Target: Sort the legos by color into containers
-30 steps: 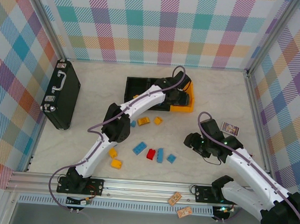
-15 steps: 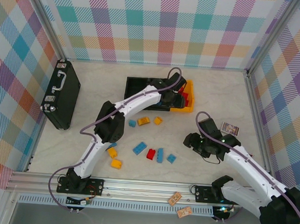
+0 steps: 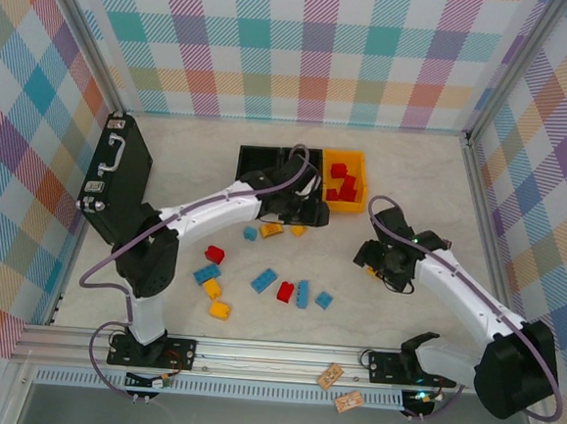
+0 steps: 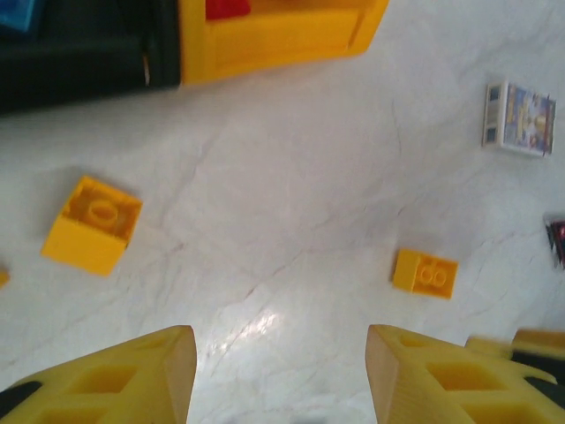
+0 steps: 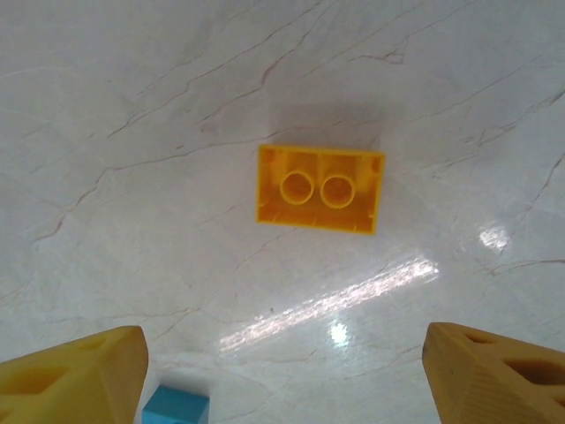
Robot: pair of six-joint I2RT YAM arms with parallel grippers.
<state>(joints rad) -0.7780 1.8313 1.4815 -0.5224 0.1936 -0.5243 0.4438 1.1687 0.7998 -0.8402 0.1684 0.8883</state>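
One table (image 3: 414, 173): pale marble-look top, everything sits on it.
Briefcase (image 3: 116, 177): black, upright at the far left, well apart from the bricks.
Containers (image 3: 259, 151): row at back centre. Black section on the left, partly under the left arm. Orange-yellow bin (image 3: 343, 207) at the right end, with red bricks (image 3: 338, 169) in it.
Left gripper (image 4: 281, 375): just in front of the containers, jaws parted, nothing between them. Bare table below, with one yellow square brick (image 4: 93, 223) ahead to the left.
Right gripper (image 5: 282, 380): right of centre, jaws wide apart, holding nothing.
Legos (image 3: 264, 281): loose mid-table in front of the containers, red, blue and yellow mixed.
Yellow two-stud brick (image 5: 320, 188): flat on the table just ahead of the right fingertips, not between them.
Blue brick (image 5: 177, 408): beside one right finger.
Card (image 4: 519, 117): small and printed, on the table right of the orange-yellow bin.
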